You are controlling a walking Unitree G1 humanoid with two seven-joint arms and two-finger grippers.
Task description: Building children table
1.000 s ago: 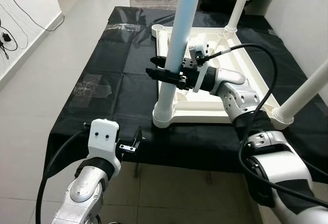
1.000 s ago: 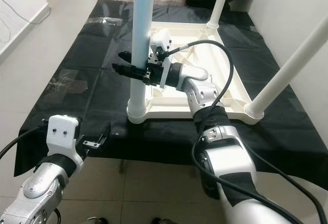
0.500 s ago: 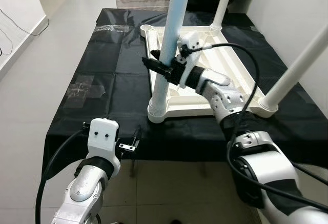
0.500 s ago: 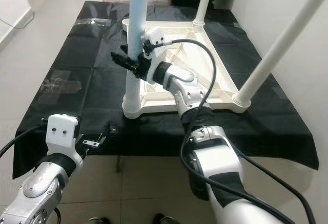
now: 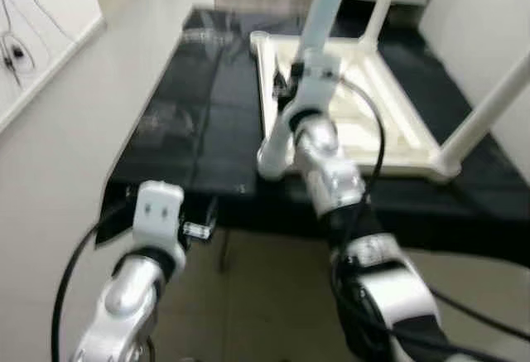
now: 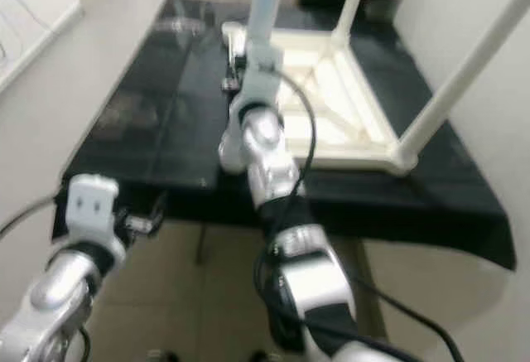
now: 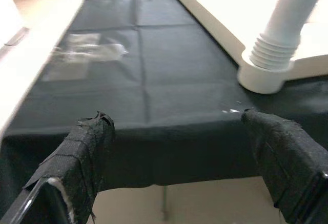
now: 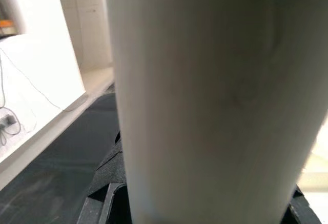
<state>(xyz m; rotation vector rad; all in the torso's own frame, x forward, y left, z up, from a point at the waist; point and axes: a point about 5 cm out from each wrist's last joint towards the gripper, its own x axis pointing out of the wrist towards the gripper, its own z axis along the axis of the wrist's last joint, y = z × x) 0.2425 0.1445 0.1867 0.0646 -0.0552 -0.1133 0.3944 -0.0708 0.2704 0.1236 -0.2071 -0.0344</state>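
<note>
The white children's table top (image 5: 373, 126) lies upside down on a black-covered table (image 5: 195, 109). A pale leg (image 5: 319, 14) stands upright in its near-left corner socket (image 5: 272, 160). My right gripper (image 8: 202, 198) is shut on this leg a little above the socket, with a black finger (image 8: 105, 185) on either side of it. In the left eye view its wrist (image 5: 317, 76) sits against the leg. My left gripper (image 7: 179, 131) hangs open at the table's front edge, nothing between its fingers (image 7: 84, 152), facing the socket (image 7: 266, 67).
Two more white legs stand up from the top, one at the far corner (image 5: 383, 6) and one at the near right (image 5: 489, 105). Bare floor (image 5: 58, 171) runs along the left side. A wall with cables (image 5: 16, 39) is at the far left.
The whole picture has swung and blurred, so the camera moved. My right gripper stays on the leg, its arm now seen more head-on. The left arm still hangs by the front edge.
</note>
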